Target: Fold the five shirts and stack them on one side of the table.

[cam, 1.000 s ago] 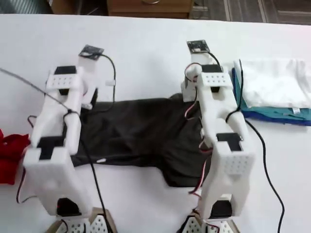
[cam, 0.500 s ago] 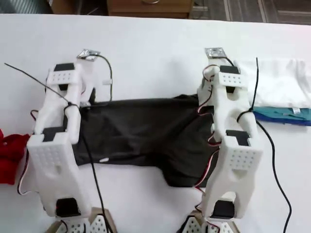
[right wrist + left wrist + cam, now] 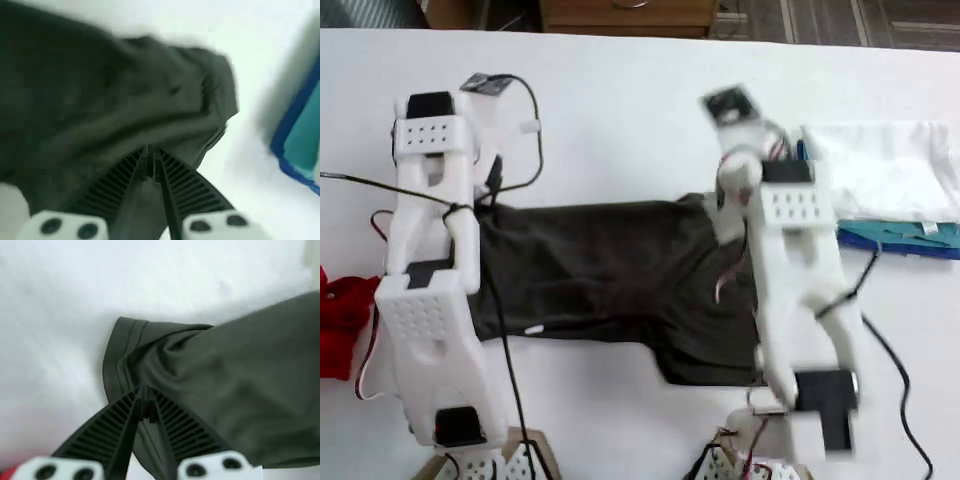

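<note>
The dark shirt (image 3: 610, 270) lies spread in the middle of the table (image 3: 620, 100). The left pincer (image 3: 145, 404) and the right pincer (image 3: 150, 162) are both shut above it, holding no corner. It looks soft, light and floppy, so corners are best to hold.

Two arms (image 3: 425, 330) (image 3: 800, 260) — one dark shirt (image 3: 610, 270), one red shirt (image 3: 340, 320), one stack (image 3: 890, 170)

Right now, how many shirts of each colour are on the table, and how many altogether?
dark shirt: 1
red shirt: 1
white shirt: 1
teal shirt: 1
blue shirt: 1
Total: 5 shirts
</note>
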You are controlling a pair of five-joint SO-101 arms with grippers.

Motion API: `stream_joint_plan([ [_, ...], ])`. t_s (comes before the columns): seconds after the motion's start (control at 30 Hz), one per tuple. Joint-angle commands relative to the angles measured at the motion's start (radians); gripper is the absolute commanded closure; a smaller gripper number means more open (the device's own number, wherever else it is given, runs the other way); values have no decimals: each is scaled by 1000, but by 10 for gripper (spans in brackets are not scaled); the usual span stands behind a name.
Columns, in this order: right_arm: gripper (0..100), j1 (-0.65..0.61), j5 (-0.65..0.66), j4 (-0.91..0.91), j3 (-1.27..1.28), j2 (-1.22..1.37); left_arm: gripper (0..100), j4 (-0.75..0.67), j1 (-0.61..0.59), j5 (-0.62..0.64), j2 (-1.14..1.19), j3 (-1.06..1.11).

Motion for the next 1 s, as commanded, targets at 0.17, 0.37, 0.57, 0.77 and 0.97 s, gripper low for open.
stream_joint_plan([
  [0.17,864,-12,180,-67,414,-369,973,5,-8,55,-193,21],
  [0.37,813,-65,181,-30,483,-450,973,-189,-6,48,-612,519],
  [0.57,818,-223,282,24,632,-469,975,-657,-11,15,-899,1225],
  [0.77,818,-182,278,-44,675,-461,975,-865,-9,23,-904,1457],
  [0.97,819,-170,278,-47,675,-461,975,-925,-6,21,-904,1508],
])
